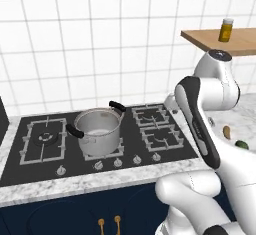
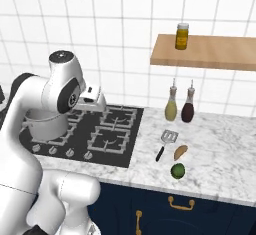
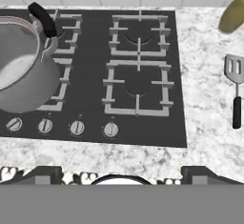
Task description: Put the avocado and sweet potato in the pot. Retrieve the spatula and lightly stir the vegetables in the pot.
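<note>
Room: white-tiled kitchen wall above a marble counter (image 2: 220,159) with navy cabinets below and a black gas hob (image 1: 100,134) set into it.
Pot (image 1: 98,130): shiny steel with two black loop handles, standing on the hob's centre burner, its mouth open; in the hand view it sits at the left edge.
Spatula (image 2: 166,144): flat on the marble just right of the hob, slotted silver head toward the wall, black handle toward the counter's front edge.
Sweet potato (image 2: 180,152): tan-brown lump on the counter just beside the spatula's handle, on its right.
Avocado (image 2: 177,170): dark-green oval near the counter's front edge, just in front of the sweet potato.
Bottles: a yellow one (image 2: 171,106) and a dark red one (image 2: 188,107) upright against the wall behind the spatula.
Shelf (image 2: 205,50): wooden, on the wall, carrying a small jar (image 2: 182,35).
Gripper (image 2: 92,98): raised above the hob's right-hand burners, looking down over hob and counter; whether its fingers are spread or pressed together cannot be told.
</note>
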Controlling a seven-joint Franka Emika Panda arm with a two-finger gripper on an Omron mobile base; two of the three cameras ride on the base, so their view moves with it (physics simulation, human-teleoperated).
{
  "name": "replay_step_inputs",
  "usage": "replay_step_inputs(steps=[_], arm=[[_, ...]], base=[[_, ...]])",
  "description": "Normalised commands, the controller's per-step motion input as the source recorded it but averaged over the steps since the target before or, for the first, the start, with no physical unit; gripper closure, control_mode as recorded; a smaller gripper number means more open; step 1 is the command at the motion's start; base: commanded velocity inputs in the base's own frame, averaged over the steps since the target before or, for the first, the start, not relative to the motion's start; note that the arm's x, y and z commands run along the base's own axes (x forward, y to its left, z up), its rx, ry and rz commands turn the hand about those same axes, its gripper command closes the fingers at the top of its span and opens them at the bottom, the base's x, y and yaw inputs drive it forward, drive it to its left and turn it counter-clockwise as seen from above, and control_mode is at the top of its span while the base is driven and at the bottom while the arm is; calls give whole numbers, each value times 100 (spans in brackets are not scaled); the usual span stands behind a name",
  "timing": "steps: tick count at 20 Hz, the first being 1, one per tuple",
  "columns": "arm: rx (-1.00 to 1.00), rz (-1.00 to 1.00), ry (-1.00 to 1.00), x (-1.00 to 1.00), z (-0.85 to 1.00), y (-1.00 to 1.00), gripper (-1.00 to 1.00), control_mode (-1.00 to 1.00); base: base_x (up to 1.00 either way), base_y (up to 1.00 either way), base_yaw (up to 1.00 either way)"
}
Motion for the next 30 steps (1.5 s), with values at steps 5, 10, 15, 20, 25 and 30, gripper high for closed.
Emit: replay_step_inputs(steps=[5,10,15,20,25,30], arm=[[6,-3,0,1,-4,-64,-100,-100],[4,-10,0,-4,-44,-100,-100,-100],[-4,-14,6,-21,-70,-100,-100,-100],[-9,-16,22,-1,-70,-100,-100,-100],[-3,-7,15,16,-53,-100,-100,-100],[1,1,0,11,-36,-68,-100,-100]], base=[[0,0,0],[0,0,0],[0,0,0],[0,0,0],[0,0,0],[0,0,0]])
